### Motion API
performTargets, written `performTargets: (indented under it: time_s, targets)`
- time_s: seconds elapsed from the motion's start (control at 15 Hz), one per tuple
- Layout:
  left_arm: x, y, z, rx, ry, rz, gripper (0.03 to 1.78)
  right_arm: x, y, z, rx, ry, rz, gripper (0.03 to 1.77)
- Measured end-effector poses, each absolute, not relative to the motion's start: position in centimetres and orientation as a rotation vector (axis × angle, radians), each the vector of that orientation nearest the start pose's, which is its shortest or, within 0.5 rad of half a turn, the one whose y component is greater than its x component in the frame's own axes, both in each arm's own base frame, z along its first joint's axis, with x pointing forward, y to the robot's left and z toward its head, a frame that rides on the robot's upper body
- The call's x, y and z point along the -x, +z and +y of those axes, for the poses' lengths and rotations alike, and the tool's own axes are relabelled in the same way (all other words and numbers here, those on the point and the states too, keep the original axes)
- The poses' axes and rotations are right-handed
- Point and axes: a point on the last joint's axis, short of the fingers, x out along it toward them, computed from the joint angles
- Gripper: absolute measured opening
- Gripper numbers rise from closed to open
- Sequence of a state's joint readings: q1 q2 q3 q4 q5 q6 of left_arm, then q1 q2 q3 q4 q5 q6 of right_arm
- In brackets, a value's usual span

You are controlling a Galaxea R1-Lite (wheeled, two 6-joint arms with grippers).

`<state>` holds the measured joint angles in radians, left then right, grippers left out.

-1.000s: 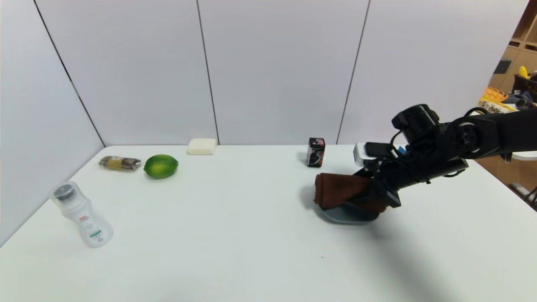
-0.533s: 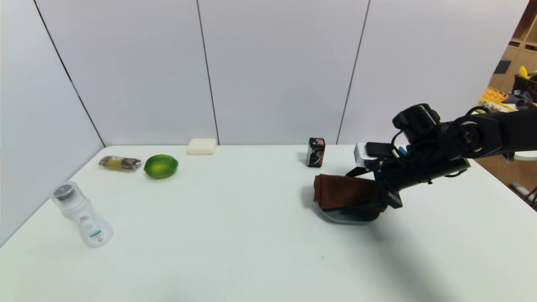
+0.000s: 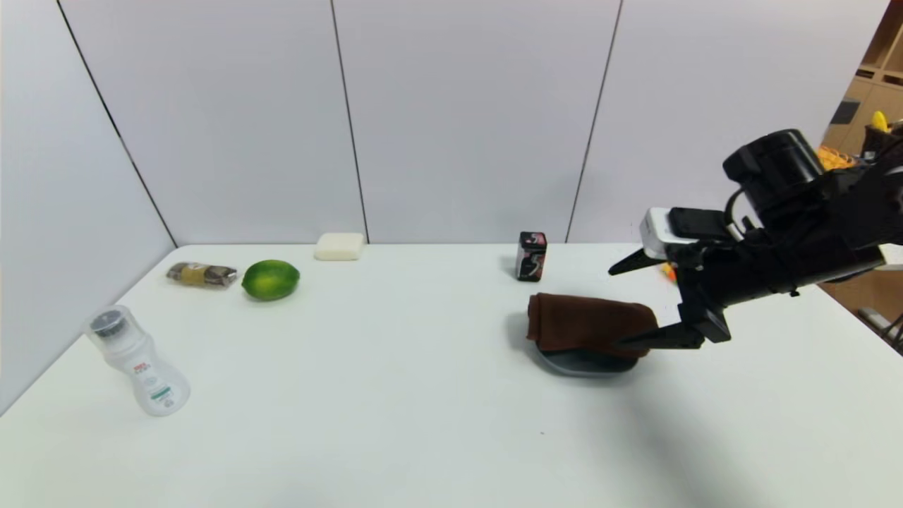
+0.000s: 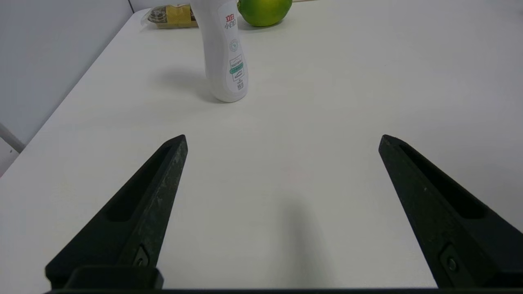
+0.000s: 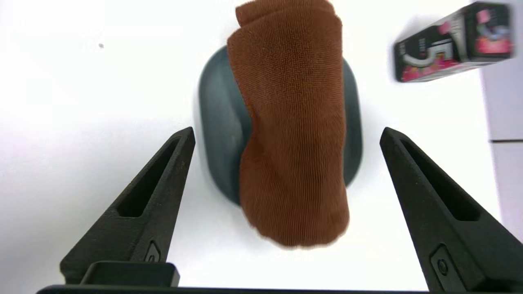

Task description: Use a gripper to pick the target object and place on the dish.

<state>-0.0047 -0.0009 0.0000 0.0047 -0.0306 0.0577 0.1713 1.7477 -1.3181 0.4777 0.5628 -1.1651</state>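
The dark brown rolled towel (image 3: pixel 585 323) lies lengthwise on the grey-blue dish (image 3: pixel 585 364), its ends overhanging the rim. In the right wrist view the towel (image 5: pixel 292 122) covers the middle of the dish (image 5: pixel 216 122). My right gripper (image 3: pixel 615 307) hovers just right of the towel's near end, open, with both fingers clear of the cloth. In its own wrist view the right gripper (image 5: pixel 287 130) stands wide to either side of the towel, holding nothing. My left gripper (image 4: pixel 282 139) is open over bare table, out of the head view.
A small black box (image 3: pixel 531 256) stands just behind the dish. On the left are a lime (image 3: pixel 270 279), a wrapped packet (image 3: pixel 201 274), a white soap bar (image 3: pixel 339 246) and a white bottle (image 3: pixel 137 361). The bottle (image 4: pixel 224 53) stands ahead of the left gripper.
My right gripper has opened and let go of the towel, then drawn back to the right and upward. The towel has settled flat on the dish.
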Motion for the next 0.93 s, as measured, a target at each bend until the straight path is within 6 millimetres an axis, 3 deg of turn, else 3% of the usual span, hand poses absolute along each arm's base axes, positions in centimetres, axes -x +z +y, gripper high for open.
performTargets:
  time_s: [0.2, 0.53, 0.93]
  targets:
    - [2.3, 7.5, -0.1, -0.058, -0.036, 0.002, 1.69, -25.8, 23.7, 4.6, 0.84, 1.036, 0.353, 1.62]
    - [2.3, 7.5, -0.1, -0.058, -0.035, 0.003, 1.69, -17.5, 25.2, 2.5, 0.654, 0.883, 0.374, 1.66]
    - [2.3, 7.5, -0.1, -0.058, -0.035, 0.003, 1.69, -7.6, 22.6, 1.5, 0.407, 0.601, 0.405, 1.69]
